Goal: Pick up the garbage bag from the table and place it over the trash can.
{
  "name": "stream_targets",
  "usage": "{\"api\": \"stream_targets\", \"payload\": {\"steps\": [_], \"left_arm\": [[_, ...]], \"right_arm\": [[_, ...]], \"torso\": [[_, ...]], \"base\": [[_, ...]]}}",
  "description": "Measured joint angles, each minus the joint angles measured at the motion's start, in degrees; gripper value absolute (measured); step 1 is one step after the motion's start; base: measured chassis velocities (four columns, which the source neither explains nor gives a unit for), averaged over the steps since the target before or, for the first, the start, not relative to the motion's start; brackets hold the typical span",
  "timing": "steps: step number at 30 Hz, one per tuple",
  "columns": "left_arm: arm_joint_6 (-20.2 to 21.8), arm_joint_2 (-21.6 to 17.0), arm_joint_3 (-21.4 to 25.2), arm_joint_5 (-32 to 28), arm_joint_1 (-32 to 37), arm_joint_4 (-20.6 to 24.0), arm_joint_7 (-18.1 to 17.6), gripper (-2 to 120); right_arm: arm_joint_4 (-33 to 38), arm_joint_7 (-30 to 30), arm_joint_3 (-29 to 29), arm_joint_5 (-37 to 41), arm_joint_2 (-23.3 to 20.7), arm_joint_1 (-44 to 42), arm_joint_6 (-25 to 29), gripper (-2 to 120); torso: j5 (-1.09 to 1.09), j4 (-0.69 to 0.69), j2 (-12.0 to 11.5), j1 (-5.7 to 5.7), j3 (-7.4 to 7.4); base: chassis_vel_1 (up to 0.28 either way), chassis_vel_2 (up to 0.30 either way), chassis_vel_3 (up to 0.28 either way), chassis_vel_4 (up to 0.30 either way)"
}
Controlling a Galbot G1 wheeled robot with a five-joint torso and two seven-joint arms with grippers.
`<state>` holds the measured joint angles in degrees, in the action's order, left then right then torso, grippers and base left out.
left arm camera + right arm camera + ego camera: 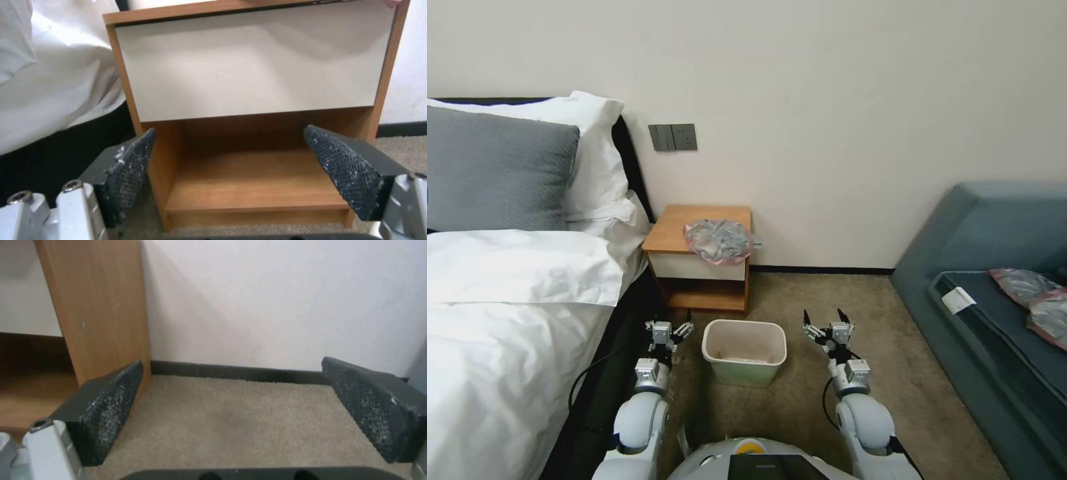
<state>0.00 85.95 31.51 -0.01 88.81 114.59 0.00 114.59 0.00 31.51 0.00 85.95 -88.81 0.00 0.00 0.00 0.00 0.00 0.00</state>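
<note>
The left gripper [678,325] hung low beside the bed [507,320], jaws wide. Farther off, the garbage bag [718,241] lay on the nightstand's surface [677,230], at its right front corner. The trash can [744,351] stood between both grippers; the right gripper [826,319] also had wide jaws.

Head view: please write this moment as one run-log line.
bag: on table, untouched | bin: on floor, unlined | left gripper: open, low beside bin | right gripper: open, low beside bin
</note>
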Motion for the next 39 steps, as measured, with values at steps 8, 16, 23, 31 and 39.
{"api": "stream_targets", "payload": {"steps": [8, 16, 23, 31, 39], "left_arm": [[0.0, 0.0, 0.0, 0.0, 0.0, 0.0, 0.0, 87], [0.0, 0.0, 0.0, 0.0, 0.0, 0.0, 0.0, 87], [0.0, 0.0, 0.0, 0.0, 0.0, 0.0, 0.0, 87], [0.0, 0.0, 0.0, 0.0, 0.0, 0.0, 0.0, 87], [0.0, 0.0, 0.0, -0.1, 0.0, 0.0, 0.0, 87]], "right_arm": [[0.0, 0.0, 0.0, 0.0, 0.0, 0.0, 0.0, 100], [0.0, 0.0, 0.0, 0.0, 0.0, 0.0, 0.0, 100], [0.0, 0.0, 0.0, 0.0, 0.0, 0.0, 0.0, 100], [0.0, 0.0, 0.0, 0.0, 0.0, 0.0, 0.0, 100], [0.0, 0.0, 0.0, 0.0, 0.0, 0.0, 0.0, 100]], "torso": [[0.00, 0.00, 0.0, 0.00, 0.00], [0.00, 0.00, 0.0, 0.00, 0.00], [0.00, 0.00, 0.0, 0.00, 0.00], [0.00, 0.00, 0.0, 0.00, 0.00], [0.00, 0.00, 0.0, 0.00, 0.00]], "base": [[0.000, 0.000, 0.000, 0.000], [0.000, 0.000, 0.000, 0.000], [0.000, 0.000, 0.000, 0.000], [0.000, 0.000, 0.000, 0.000], [0.000, 0.000, 0.000, 0.000]]}}
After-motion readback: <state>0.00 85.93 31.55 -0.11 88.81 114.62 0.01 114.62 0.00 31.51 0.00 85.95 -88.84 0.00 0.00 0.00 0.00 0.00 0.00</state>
